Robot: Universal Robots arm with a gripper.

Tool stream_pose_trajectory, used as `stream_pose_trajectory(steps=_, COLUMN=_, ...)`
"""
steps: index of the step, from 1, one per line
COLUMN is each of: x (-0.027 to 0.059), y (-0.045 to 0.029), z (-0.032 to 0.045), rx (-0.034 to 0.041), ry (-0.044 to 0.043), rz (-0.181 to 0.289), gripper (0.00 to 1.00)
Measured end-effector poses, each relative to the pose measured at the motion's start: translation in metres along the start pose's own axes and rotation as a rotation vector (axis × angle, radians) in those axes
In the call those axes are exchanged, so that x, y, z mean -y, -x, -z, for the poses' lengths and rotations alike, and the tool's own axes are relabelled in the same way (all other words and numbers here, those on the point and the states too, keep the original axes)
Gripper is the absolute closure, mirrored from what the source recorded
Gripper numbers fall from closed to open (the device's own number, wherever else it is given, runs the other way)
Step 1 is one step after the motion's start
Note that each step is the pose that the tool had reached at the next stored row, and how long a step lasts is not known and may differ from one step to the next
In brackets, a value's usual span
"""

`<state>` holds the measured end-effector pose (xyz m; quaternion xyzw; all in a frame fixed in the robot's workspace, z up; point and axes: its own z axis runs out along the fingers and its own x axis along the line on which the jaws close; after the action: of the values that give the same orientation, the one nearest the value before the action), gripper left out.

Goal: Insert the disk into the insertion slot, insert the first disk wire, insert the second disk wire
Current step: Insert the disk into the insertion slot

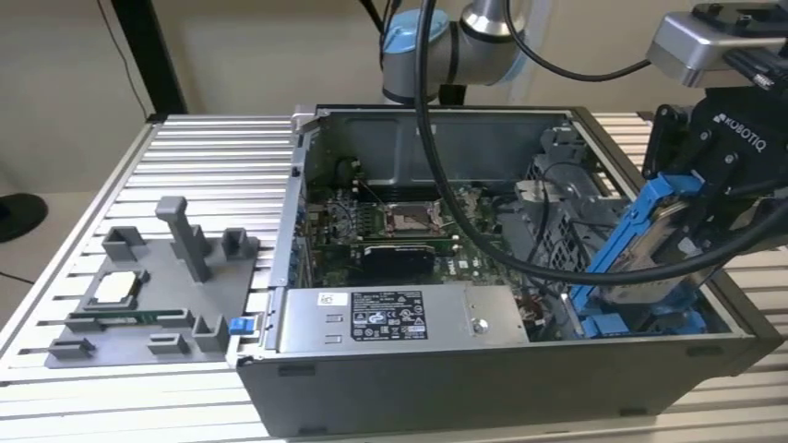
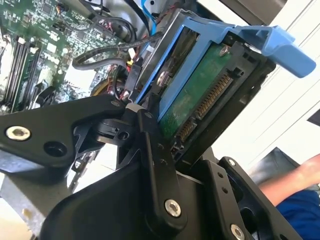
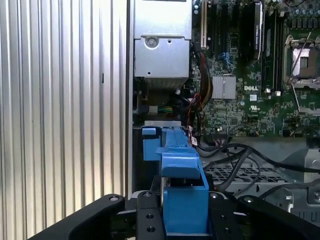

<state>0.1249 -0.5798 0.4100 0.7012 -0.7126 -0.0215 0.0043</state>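
Now the gripper [image 3: 184, 212] squeezes the disk [image 1: 640, 231] tight. It looks stiff, a bit heavy and breakable, so hold its blue sides.

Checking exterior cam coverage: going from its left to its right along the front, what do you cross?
Grey fixture tray → small blue part → power-supply box → the disk in its blue carrier, tilted over the case's right end and gripped by the end effector.
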Motion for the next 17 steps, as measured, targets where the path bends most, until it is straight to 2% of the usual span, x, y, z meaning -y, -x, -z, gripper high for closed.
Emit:
stream_pose_trajectory(steps=4, x=0.0005, y=0.0001, z=-0.0034, rx=0.0065, ry=-0.0009, rz=0.0, gripper=1.0)
stream_pose_trajectory(steps=8, x=0.001, y=0.0001, z=-0.0099, rx=0.0116, ry=-0.001, rz=0.0, gripper=1.0)
stream_pose_trajectory(steps=17, x=0.0022, y=-0.0002, z=-0.026, rx=0.0144, ry=-0.0009, rz=0.001, gripper=1.0)
